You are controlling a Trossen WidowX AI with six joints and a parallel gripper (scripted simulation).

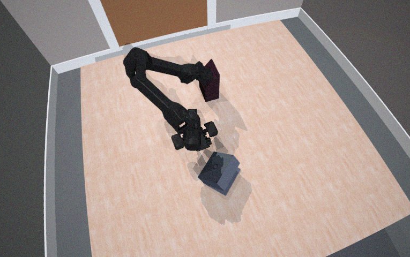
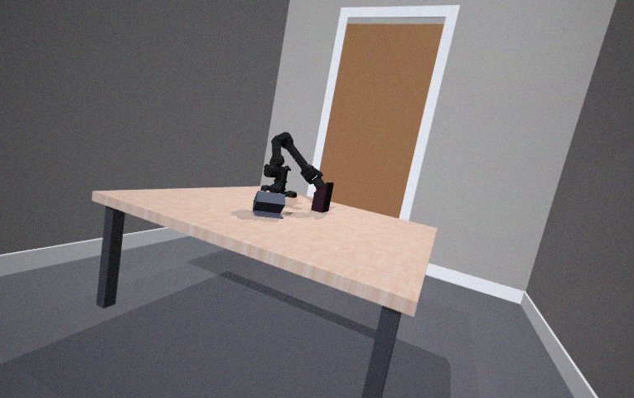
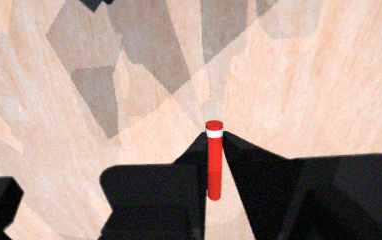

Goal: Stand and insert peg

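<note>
A red peg (image 3: pixel 214 162) with a white band near its far end shows in the wrist view. It appears to lie flat on the table, banded end toward the sloped panel. My gripper (image 3: pixel 213 136) points down with its fingertips close on both sides of the peg at the white band, and looks shut on it. The plain end reaches back between the fingers. In the top and exterior views the peg is hidden by the gripper or panel. The blue-grey sloped panel (image 1: pixel 228 175) (image 2: pixel 268 202) stands just beyond the gripper. Its hole (image 1: pixel 215 165) shows on the shaded face in the top view.
A dark maroon block (image 1: pixel 212 87) (image 2: pixel 321 198) stands upright on the table (image 1: pixel 296 143) (image 2: pixel 360 246) close to the arm's base. One dark corner of the panel (image 3: pixel 95 4) shows at the top of the wrist view. Shadows of the arm and gripper fall around the peg and across the panel's face.
</note>
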